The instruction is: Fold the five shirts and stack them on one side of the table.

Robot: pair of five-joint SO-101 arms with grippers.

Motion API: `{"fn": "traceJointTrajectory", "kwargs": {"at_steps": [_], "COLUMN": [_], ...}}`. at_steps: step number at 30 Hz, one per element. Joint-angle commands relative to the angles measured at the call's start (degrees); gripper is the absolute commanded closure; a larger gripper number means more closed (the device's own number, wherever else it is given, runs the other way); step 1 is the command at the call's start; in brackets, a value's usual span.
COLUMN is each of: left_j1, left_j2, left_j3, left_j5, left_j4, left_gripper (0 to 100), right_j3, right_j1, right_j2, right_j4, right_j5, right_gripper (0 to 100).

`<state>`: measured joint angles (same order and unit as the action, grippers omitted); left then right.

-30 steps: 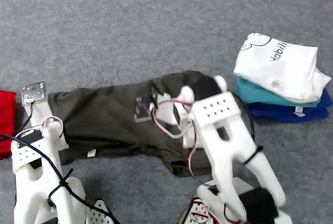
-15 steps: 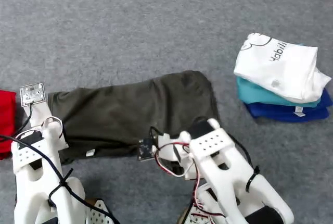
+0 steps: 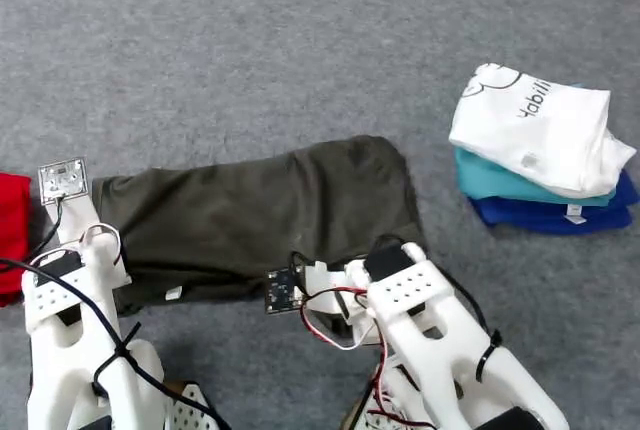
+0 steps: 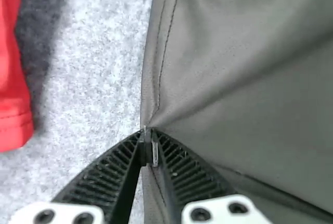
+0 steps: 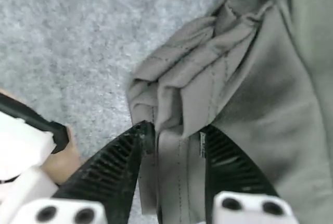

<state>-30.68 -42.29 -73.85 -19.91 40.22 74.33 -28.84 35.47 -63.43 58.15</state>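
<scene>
High view, table: grey, carpet-like surface.

Green shirt: dark olive, lying in a long band across the near middle of the table. Its right end is bunched and wrinkled at the near corner.

Red shirt: at the table's left edge, just beside the green shirt's left end and not touching it. A strip of grey table shows between them in the left wrist view.

Stack, right side of the table, apart from the green shirt:
- white shirt folded on top
- teal shirt beneath it
- blue shirt at the bottom, its edge sticking out to the right

Left arm: white, at the near left, over the green shirt's left end.

Left gripper: black ribbed fingers pressed together, pinching the seamed edge of the green shirt partway along its left end. The cloth pulls into taut creases away from the pinch.

Right arm: white with red and white wires, at the near centre-right, by the green shirt's near right corner.

Right gripper: fingers spread, one on each side of a crumpled ridge of the green shirt's hem, with cloth lying between them.
</scene>
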Motion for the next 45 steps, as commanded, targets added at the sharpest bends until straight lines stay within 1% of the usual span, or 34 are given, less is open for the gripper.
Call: {"fn": "traceJointTrajectory", "kwargs": {"at_steps": [1,6,11,17,22,24,30,31,33,35,40,45], "left_j1": [-0.7,-0.7,-0.7,-0.7,-0.62,-0.62,-0.62,-0.62,-0.62,-0.62,-0.53,2.11], "left_j2": [-1.01,-1.01,-1.01,-1.01,-1.01,-0.92,-0.84,-0.84,-0.75,-0.75,-0.75,-1.27], "left_j3": [0.26,0.26,0.26,0.26,0.26,0.26,0.26,0.26,0.26,0.26,0.26,-1.05], "left_j5": [0.53,0.44,0.53,0.53,0.62,0.62,0.62,0.62,0.62,0.62,0.62,0.26], "left_j4": [-0.62,-0.44,-0.44,-0.44,-0.44,-0.53,-0.7,-0.7,-0.7,-0.7,-0.7,-0.88], "left_gripper": [98,98,98,98,98,98,98,98,98,98,98,98], "right_j3": [2.07,2.15,2.86,2.68,0.04,-2.68,-15.96,-18.07,-21.58,-25.1,-35.74,-48.92], "right_j1": [-0.66,-1.1,-1.98,-1.8,1.71,2.15,1.98,1.98,1.98,2.15,2.24,2.24], "right_j2": [-0.4,-0.4,-0.13,-0.04,-0.04,-0.04,-0.4,-0.48,-1.45,-4.62,-17.89,-28.88], "right_j4": [2.73,3.34,3.78,3.87,3.6,2.29,-7.74,-8.7,-9.67,-9.76,-10.11,-14.68], "right_j5": [0.62,0.62,0.44,0.35,0.35,0.35,0.7,1.49,5.36,7.74,10.55,15.91], "right_gripper": [81.3,84.0,84.2,97.6,99.5,99.6,99.7,99.7,99.7,99.7,99.7,99.7]}}
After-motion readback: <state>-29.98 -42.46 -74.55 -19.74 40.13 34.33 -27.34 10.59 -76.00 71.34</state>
